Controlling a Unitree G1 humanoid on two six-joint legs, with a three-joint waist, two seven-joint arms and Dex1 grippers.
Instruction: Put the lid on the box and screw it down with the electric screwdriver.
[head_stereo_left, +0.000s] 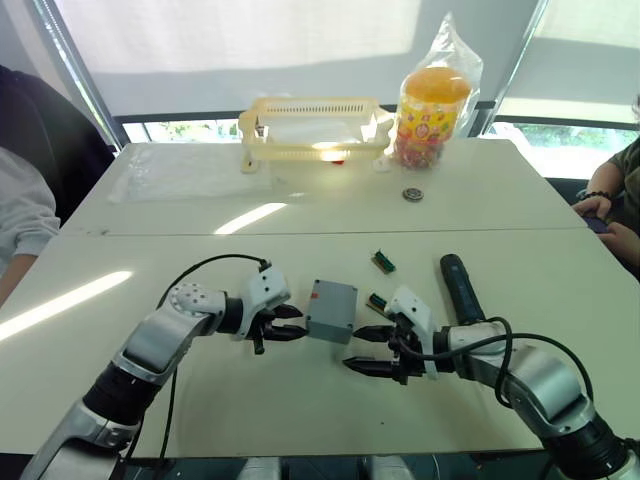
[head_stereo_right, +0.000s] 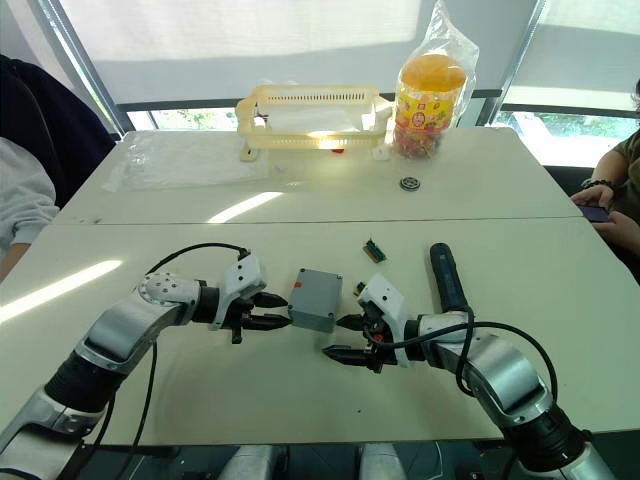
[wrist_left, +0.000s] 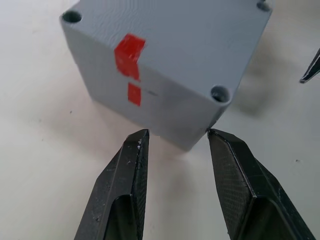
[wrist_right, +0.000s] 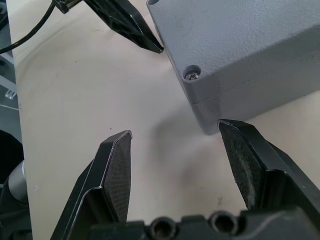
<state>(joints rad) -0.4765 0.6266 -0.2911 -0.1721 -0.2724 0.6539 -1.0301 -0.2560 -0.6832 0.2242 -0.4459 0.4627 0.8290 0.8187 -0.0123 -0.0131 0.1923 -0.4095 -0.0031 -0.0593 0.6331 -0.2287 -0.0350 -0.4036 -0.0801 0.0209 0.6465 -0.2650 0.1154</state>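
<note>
1. Sitting at the left edge of the table (head_stereo_left: 300, 400) is a person in a white sleeve (head_stereo_left: 22, 215).
2. The left gripper (head_stereo_left: 288, 322) rests low on the table, just left of the box. Its two black fingers (wrist_left: 125, 190) are apart, with nothing between them. Their tips point at the box's near corner, very close to it.
3. The box (head_stereo_left: 332, 310) sits on the table between the two grippers. The lid (wrist_right: 235, 35) is on top of it, with a thin seam running around the side. A screw sits in the corner hole in the right wrist view. A red mark (wrist_left: 129, 55) runs over the edge on the side facing the left gripper.
4. The right gripper (head_stereo_left: 370, 350) is just right of the box. Its fingers are part open and hold nothing. One tip is close to the box's bottom corner.
5. Two small green pieces (head_stereo_left: 383, 262) lie near the box.
6. The electric screwdriver (head_stereo_left: 460, 285) lies flat on the table, right of the box and apart from it. Its long side runs from near to far, tipped a little to the left at the far end. The right arm lies beside its near end.
7. A yellow basket (head_stereo_left: 312, 125) and a candy jar (head_stereo_left: 430, 100) stand at the far side.
</note>
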